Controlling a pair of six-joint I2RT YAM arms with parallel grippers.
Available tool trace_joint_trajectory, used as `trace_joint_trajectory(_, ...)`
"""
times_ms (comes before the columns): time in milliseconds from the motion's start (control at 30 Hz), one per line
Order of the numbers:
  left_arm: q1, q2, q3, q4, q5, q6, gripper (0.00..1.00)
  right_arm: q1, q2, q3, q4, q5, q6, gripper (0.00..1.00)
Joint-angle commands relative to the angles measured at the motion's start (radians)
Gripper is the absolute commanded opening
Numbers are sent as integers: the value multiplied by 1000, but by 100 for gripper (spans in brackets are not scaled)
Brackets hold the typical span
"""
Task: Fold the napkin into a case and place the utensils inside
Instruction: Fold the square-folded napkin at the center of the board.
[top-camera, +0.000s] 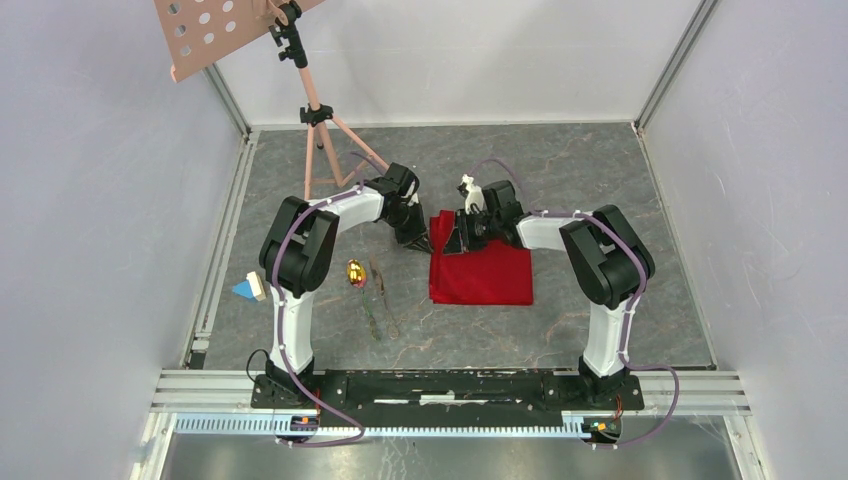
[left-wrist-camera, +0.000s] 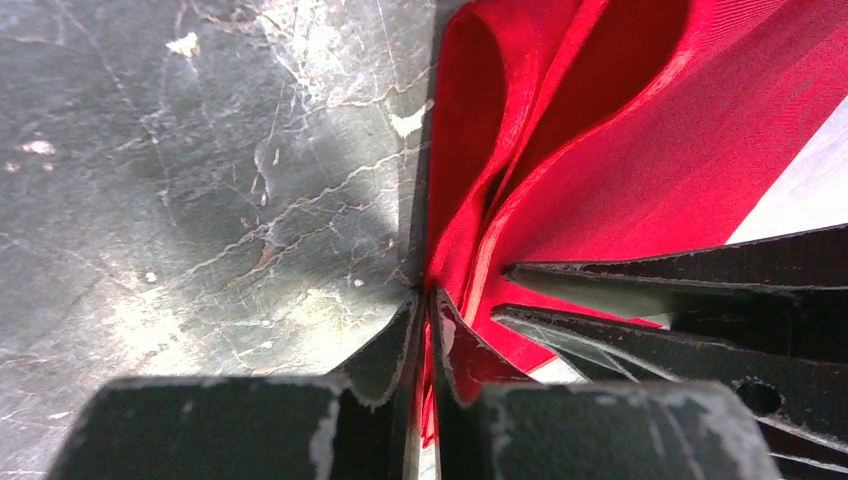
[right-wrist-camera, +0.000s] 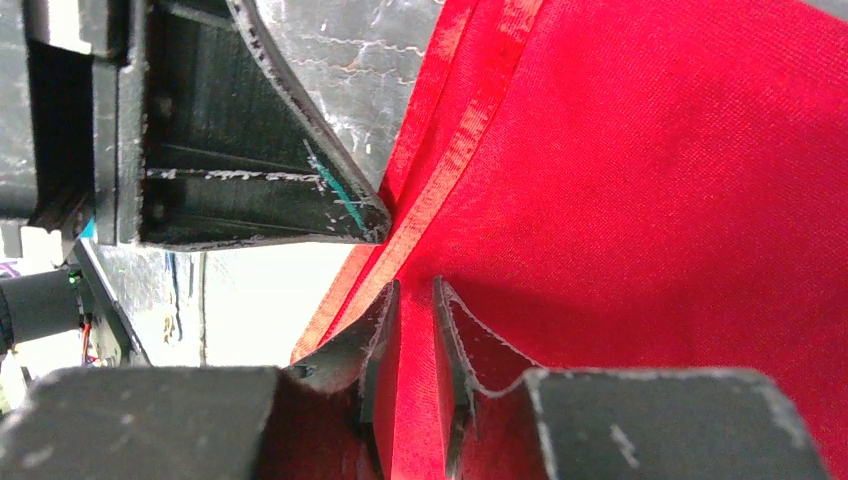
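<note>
The red napkin (top-camera: 485, 275) lies folded into a rectangle on the grey table, and its far left corner is lifted. My left gripper (top-camera: 422, 243) is shut on that corner's edge, with a thin layer of cloth pinched between its tips (left-wrist-camera: 428, 298). Right beside it, my right gripper (top-camera: 455, 240) is shut on a fold of the same napkin (right-wrist-camera: 650, 180), and red cloth fills the gap between its jaws (right-wrist-camera: 416, 290). The right gripper's fingers (left-wrist-camera: 720, 275) show in the left wrist view. The utensils lie left of the napkin: a gold-bowled spoon (top-camera: 354, 273) and thin dark pieces (top-camera: 378, 302).
A pink tripod stand (top-camera: 322, 140) rises at the back, just behind the left arm. Small toy blocks (top-camera: 248, 288) sit at the table's left edge. White walls and an aluminium frame enclose the table.
</note>
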Motion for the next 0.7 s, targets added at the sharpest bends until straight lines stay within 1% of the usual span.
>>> trace_joint_trajectory(0, -2, 29, -34, 40, -23, -43, 11, 17, 18, -62, 14, -28, -41, 24)
trace_joint_trajectory(267, -2, 16, -63, 47, -28, -43, 8, 25, -18, -100, 33, -53, -44, 23)
trace_joint_trajectory(367, -2, -22, -93, 46, -31, -37, 9, 22, -37, -90, 19, -37, -46, 23)
trace_joint_trajectory(433, -2, -55, -112, 43, -28, -30, 11, 21, -53, -70, -3, 1, -39, 27)
trace_joint_trajectory(500, -1, -87, -123, 35, -17, -25, 14, 24, -79, -39, -36, 79, -21, 31)
trace_joint_trajectory(567, -1, -105, -131, 39, 6, -27, 22, 27, -102, -9, -53, 151, -4, 37)
trace_joint_trajectory(600, -2, -103, -137, 45, 23, -33, 24, 26, -110, -2, -50, 177, 8, 39)
trace_joint_trajectory(667, -2, -83, -148, 65, 59, -49, 24, 25, -108, 15, -46, 222, 22, 42)
